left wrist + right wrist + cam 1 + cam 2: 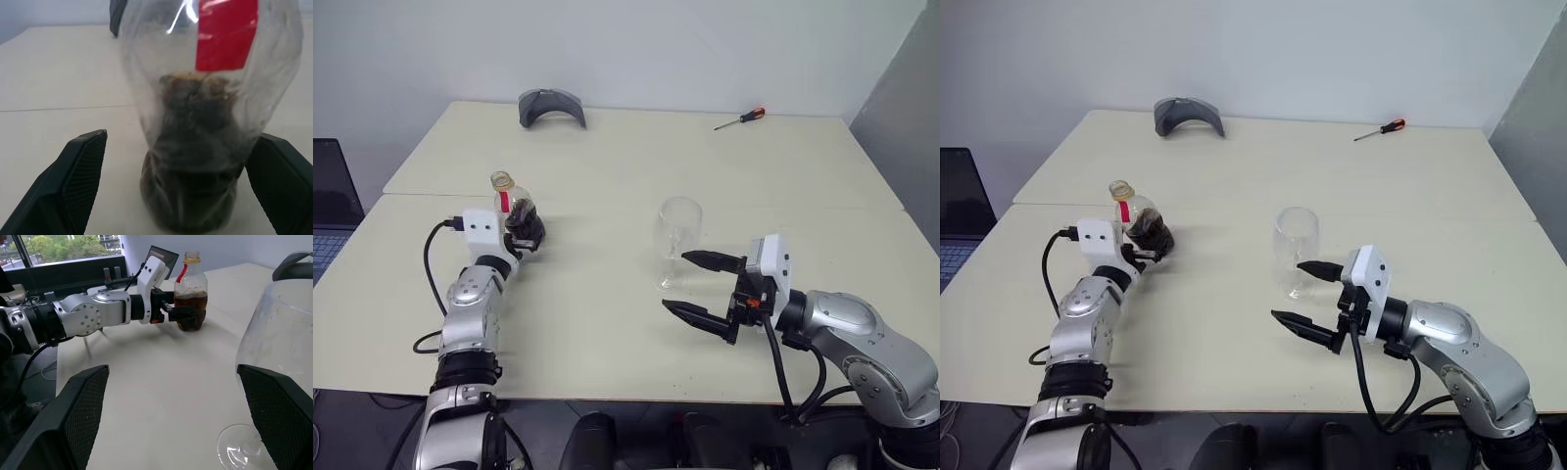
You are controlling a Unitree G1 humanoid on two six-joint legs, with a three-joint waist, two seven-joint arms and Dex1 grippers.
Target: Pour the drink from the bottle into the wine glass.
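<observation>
Bottle (pixel 514 211) stood upright on the cream table (pixel 607 166), toward the robot's left, its lower body holding the drink (pixel 193 161) — a dark brown liquid filling roughly the bottom half. A red label ran down from its neck, and the yellowish top looked uncapped, though that was hard to judge. The left gripper (pixel 523 233) had its two black fingers spread wide on either side of the bottle's base; in the left wrist view a clear gap showed between the left pad and the plastic, so nothing was grasped yet. The wine glass (pixel 677 240) stood empty near the middle of the table, well apart from the bottle. The right gripper (pixel 703 286) hung just beside the glass, jaws fully spread, gripping nothing, the stem and foot lying near its upper finger (pixel 281 416).

By the look of it, the step in hand was the reach for the bottle — pouring had not begun. The next move would call for closing the left fingers squarely on the bulbous body, firmly enough to lift but not so hard as to squeeze liquid up the neck. A grey curved object (pixel 551 106) and a screwdriver (pixel 740 118) lay at the far edge, clear of the work.
</observation>
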